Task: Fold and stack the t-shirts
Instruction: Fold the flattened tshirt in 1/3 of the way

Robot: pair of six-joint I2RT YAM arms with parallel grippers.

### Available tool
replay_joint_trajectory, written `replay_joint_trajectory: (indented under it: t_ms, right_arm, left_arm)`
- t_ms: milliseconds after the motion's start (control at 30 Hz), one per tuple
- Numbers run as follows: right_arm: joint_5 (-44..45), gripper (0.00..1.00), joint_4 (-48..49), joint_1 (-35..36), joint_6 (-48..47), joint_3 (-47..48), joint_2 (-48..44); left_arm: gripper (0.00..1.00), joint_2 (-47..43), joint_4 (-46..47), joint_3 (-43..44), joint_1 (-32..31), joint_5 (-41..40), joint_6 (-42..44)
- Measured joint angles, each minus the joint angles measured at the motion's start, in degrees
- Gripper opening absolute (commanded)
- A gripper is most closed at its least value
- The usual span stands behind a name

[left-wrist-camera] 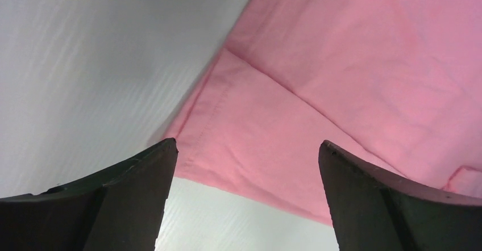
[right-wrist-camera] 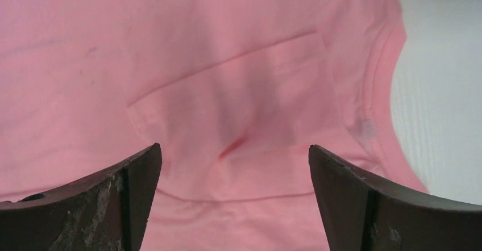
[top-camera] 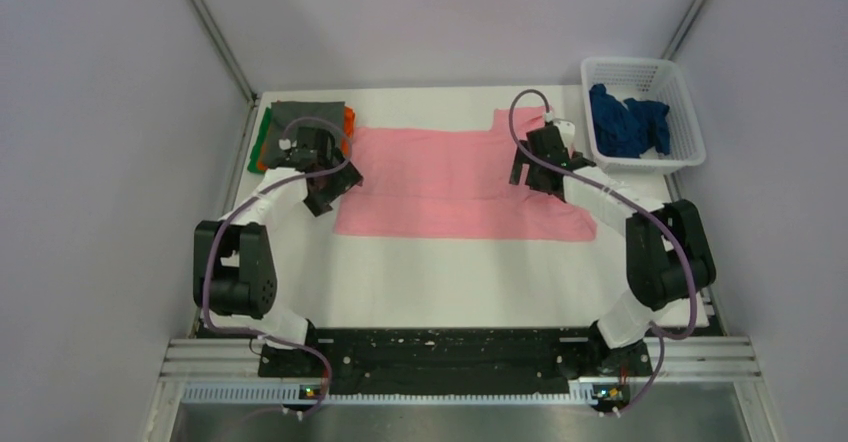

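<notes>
A light pink t-shirt point(top-camera: 455, 184) lies flat across the middle of the table, partly folded. My left gripper point(top-camera: 322, 184) hovers over its left edge, open, with nothing between its fingers; the left wrist view shows the pink hem point(left-wrist-camera: 244, 149) and bare table below. Over the shirt's right part, near the collar, my right gripper point(top-camera: 537, 170) stands open and empty above the pink cloth point(right-wrist-camera: 227, 92). A folded stack sits at the back left, grey t-shirt point(top-camera: 305, 114) on top, orange point(top-camera: 349, 119) and green point(top-camera: 259, 147) edges showing. A dark blue t-shirt point(top-camera: 626, 120) lies crumpled in the basket.
The white mesh basket point(top-camera: 683, 102) stands at the back right corner. Grey walls close in the table on both sides. The arm bases and a metal rail point(top-camera: 450, 362) run along the near edge.
</notes>
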Motion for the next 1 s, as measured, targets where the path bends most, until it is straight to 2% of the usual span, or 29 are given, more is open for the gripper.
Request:
replay_joint_trajectory:
  t_ms: [133,300,467,600,800,1000]
  right_arm:
    - [-5.73,0.99,2.27,0.00,0.55,-5.29,-2.64]
    - [-9.42,0.99,4.04,0.00,1.01,-5.84,0.17]
    - [-10.29,0.95,5.90,0.00,0.81,-5.81,4.59]
    - [-11.26,0.95,7.41,-0.02,0.74,-7.30,3.69]
    - [-13.22,0.95,7.37,0.04,2.86,-19.39,-7.87]
    - [-14.36,0.95,2.80,3.43,5.95,-27.93,-18.88]
  left_arm:
    - [0.99,0.28,2.29,-0.87,-0.09,5.57,0.00]
    - [0.99,5.42,5.68,-0.87,-0.79,11.47,0.00]
    - [0.99,9.25,7.34,-0.66,-1.29,13.68,0.04]
    - [0.99,9.22,8.55,-1.33,-1.25,14.12,0.00]
    - [0.99,1.88,14.75,-11.32,-1.38,14.47,-0.37]
    - [0.99,-15.78,15.82,-28.41,-3.56,14.27,-3.65]
